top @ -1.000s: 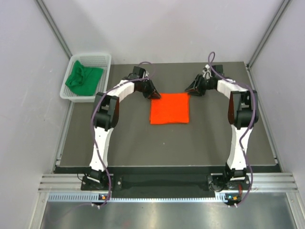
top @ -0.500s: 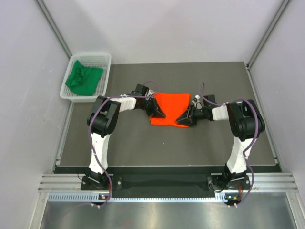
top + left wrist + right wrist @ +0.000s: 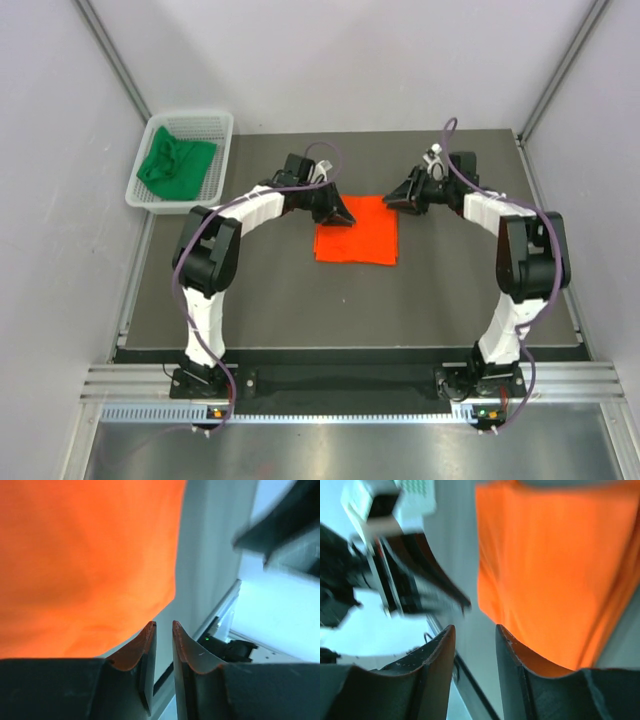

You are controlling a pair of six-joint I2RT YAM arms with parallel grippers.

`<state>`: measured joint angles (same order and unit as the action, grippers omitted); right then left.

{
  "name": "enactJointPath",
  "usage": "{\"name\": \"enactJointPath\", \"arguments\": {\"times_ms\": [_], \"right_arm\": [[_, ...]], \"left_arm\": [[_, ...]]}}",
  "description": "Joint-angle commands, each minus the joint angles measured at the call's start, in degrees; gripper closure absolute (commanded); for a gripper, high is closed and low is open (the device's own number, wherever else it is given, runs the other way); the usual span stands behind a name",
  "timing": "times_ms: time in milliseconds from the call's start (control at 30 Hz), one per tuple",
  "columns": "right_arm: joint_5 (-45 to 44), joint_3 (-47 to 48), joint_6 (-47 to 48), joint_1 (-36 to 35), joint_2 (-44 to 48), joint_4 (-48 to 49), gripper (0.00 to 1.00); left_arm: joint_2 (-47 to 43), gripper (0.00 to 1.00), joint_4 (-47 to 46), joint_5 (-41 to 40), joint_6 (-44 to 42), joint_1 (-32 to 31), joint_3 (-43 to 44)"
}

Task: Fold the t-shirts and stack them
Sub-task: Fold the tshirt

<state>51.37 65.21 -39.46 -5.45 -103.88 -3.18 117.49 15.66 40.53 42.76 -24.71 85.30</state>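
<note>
The orange t-shirt [image 3: 356,230] is lying flat in the middle of the tabletop [image 3: 260,290], folded into a near-square. The green t-shirt [image 3: 175,160] is sitting crumpled in the white basket [image 3: 192,116] at the far left corner. The left gripper [image 3: 338,212] is hovering at the orange shirt's far left corner. Its wrist view is showing the jaws drawn almost together, with only a thin slit and nothing caught between them. The right gripper [image 3: 402,197] is hanging at the far right corner, its jaws parted wider and likewise holding no cloth.

I am reading this as the letting-go at the end of a fold. Doing it well is going to mean lifting both grippers straight up, clear of the far edge, so that no fingertip is snagging a layer and dragging the fold open. The near edge is running slightly askew, so any sideways tug is risking more skew.
</note>
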Motion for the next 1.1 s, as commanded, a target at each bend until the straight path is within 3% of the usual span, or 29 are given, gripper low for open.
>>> {"name": "enactJointPath", "arguments": {"times_ms": [0,133,267,433,567,600,667,767,867,900,967,1000,1067], "right_arm": [[-0.49,5.79,-7.28,-0.08,-7.20,10.70,0.61],[0.48,12.47,-14.14,0.70,-19.66,17.14,0.63],[1.27,21.60,-14.42,1.76,-28.82,17.15,0.64],[1.62,26.36,-13.46,5.27,-33.23,15.50,0.61],[1.54,33.37,-4.42,10.19,-31.83,3.39,0.55],[0.40,35.06,-1.61,11.07,-30.61,-7.00,0.53],[-1.79,38.57,6.74,11.43,-28.41,-15.93,0.49],[-5.31,34.67,11.86,11.25,-21.74,-23.88,0.43],[-6.81,24.14,12.30,10.73,-12.25,-22.40,0.37],[-7.34,21.74,12.65,10.03,-7.88,-22.31,0.36],[-7.69,15.17,14.15,9.15,-3.72,-22.57,0.32],[-7.61,13.21,14.50,8.36,0.21,-22.75,0.31],[-7.52,7.78,15.38,8.00,3.66,-23.54,0.30]], "left_arm": [[1.07,0.76,-7.81,4.89,5.48,-1.83,1.10],[3.79,0.76,-10.38,5.61,7.51,-5.16,-1.00],[6.16,0.78,-11.18,5.43,5.41,-6.93,-5.21],[6.61,0.79,2.25,0.52,-9.68,-6.76,-3.03],[0.82,0.77,8.06,-0.89,-14.72,-6.58,-2.94],[-0.84,0.76,8.85,-0.89,-15.42,-6.49,-3.29],[-6.64,0.75,9.74,-1.24,-15.78,-6.23,-4.69],[-14.03,0.70,10.44,-2.38,-15.87,-4.21,-7.76],[-18.69,0.55,9.66,-1.78,-16.74,0.70,-10.31],[-19.14,0.40,9.22,-1.77,-17.27,2.28,-10.59],[-18.10,0.23,7.11,-0.12,-17.89,6.42,-10.24],[-16.96,0.09,7.19,0.59,-18.85,7.47,-9.02],[-11.95,0.02,8.86,1.04,-20.17,9.59,-3.86]]}}
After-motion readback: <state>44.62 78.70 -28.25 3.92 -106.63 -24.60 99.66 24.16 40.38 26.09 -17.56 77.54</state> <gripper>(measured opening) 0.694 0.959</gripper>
